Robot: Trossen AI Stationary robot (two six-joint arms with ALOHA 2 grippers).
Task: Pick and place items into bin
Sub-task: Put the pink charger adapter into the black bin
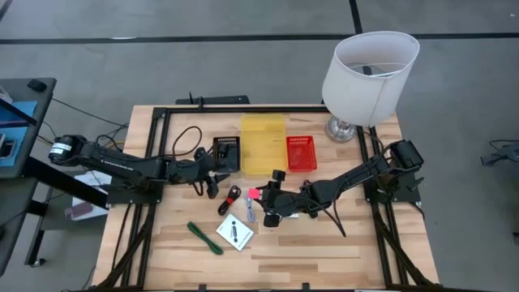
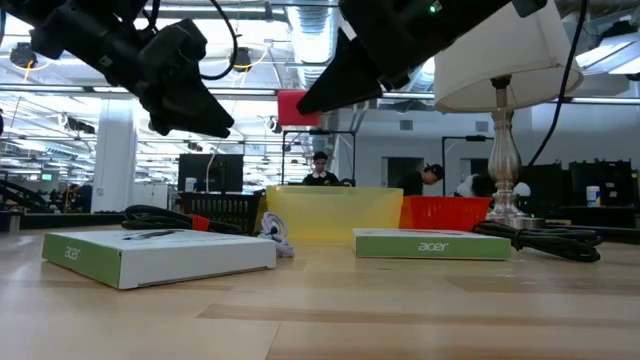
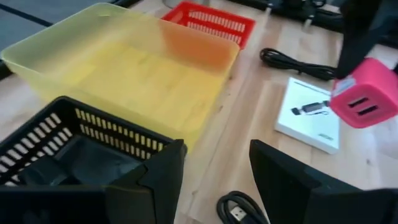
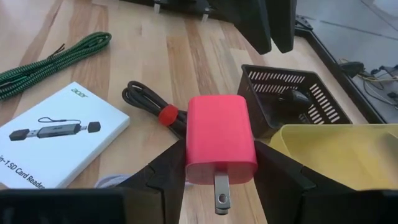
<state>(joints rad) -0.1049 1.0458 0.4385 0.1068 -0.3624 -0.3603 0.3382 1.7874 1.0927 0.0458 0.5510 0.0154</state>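
Note:
My right gripper (image 4: 221,180) is shut on a pink charger block (image 4: 221,140), which also shows in the high view as the pink charger (image 1: 253,195), near the table's middle. In the low view the charger (image 2: 292,105) is well above the tabletop. My left gripper (image 3: 214,180) is open and holds nothing. It hovers beside the black basket (image 3: 68,155), above a black cord (image 3: 239,208). A white acer card box (image 4: 56,134), a green cord (image 4: 50,62) and a black cord with a red tie (image 4: 155,109) lie flat on the table. The yellow bin (image 1: 263,143) stands at the far middle. My right gripper pinches the pink charger block by its two opposite side faces (image 4: 245,155), one finger on each side. The block's metal prong (image 4: 222,193) sticks out from between the fingers. The block is lifted clear of the table.
A red basket (image 1: 301,152) stands right of the yellow bin and a black basket (image 1: 226,152) left of it. The white-shaded lamp (image 1: 369,73) stands at the far right corner. A pale strip (image 1: 249,212) lies near the card (image 1: 235,234). People show in the room behind.

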